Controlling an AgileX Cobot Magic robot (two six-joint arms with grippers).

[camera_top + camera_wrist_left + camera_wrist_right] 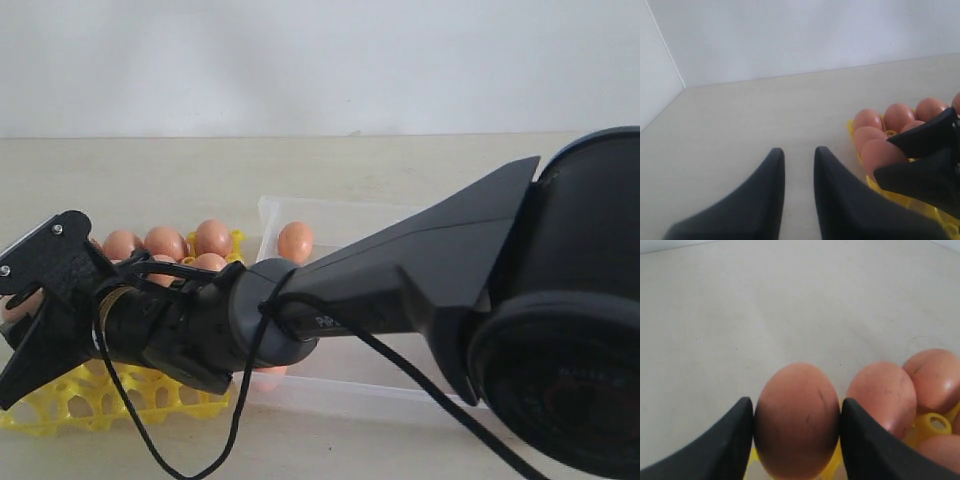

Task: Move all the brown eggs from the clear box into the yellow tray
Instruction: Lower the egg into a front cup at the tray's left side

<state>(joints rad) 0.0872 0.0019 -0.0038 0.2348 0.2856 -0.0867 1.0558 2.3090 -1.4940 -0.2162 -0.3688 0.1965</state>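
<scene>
Bench: pale table (200, 170).

Biggest thing in the exterior view: right arm (400, 270), reaching across the middle to the left-hand side.

Behind and under that arm: clear box (350, 212). Looks nearly emptied, with one of the brown eggs (295, 241) plain to see near the far wall. Much of the floor hidden by the arm, so no count of what remains.

Just beside the box: yellow tray (70, 405). Far rows filled, near cells showing bare lattice.

Left gripper (797, 152): high over bare table beside the tray, fingers (765, 205) a narrow gap apart, nothing between them.

Right gripper (796, 401): spread wide but pinched on a single held egg (797, 425), touched on both flanks. Yellow lattice visible directly beneath.

Step judged: placing. Egg already over a cell at the tray's edge, next to a seated neighbour (881, 395).

Next move calls for:
- a slow, straight lowering until the egg is seated, centred between the pegs and clear of that neighbour;
- a gentle widening of the jaws;
- a lift away without dragging the shell.

Long axis of held egg: along the fingers, crossways to the squeeze. Narrower end apparently toward the fingertips, away from the wrist. Opposite end sunk between the fingers, so not certain.
</scene>
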